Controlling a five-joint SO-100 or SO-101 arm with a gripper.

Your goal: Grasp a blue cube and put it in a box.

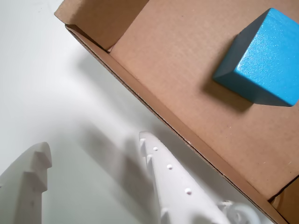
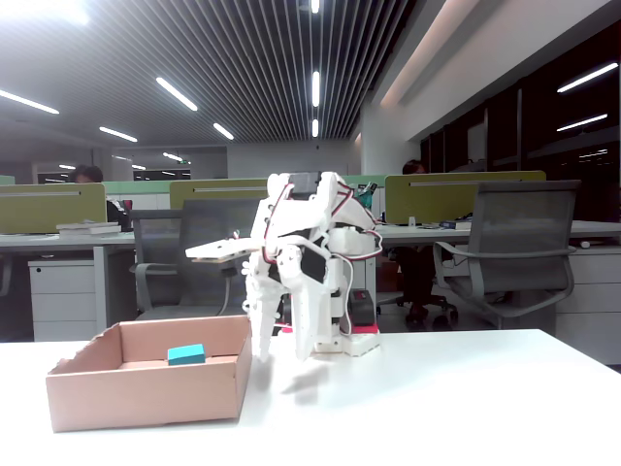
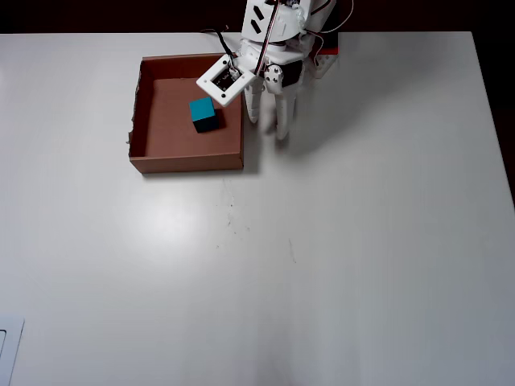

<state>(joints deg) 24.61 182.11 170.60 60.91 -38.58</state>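
The blue cube [image 3: 203, 113] sits on the floor of the box [image 3: 145, 96], toward its right wall in the overhead view, clear of the claw. We see the claw [image 3: 270, 129] spread wide and empty, tips down over the white bench [image 3: 338, 241] just outside that wall. From the claw, the cube lies at about ten o'clock overhead and at about two o'clock in the wrist view. We judge the placing done; only a retreat seems left.
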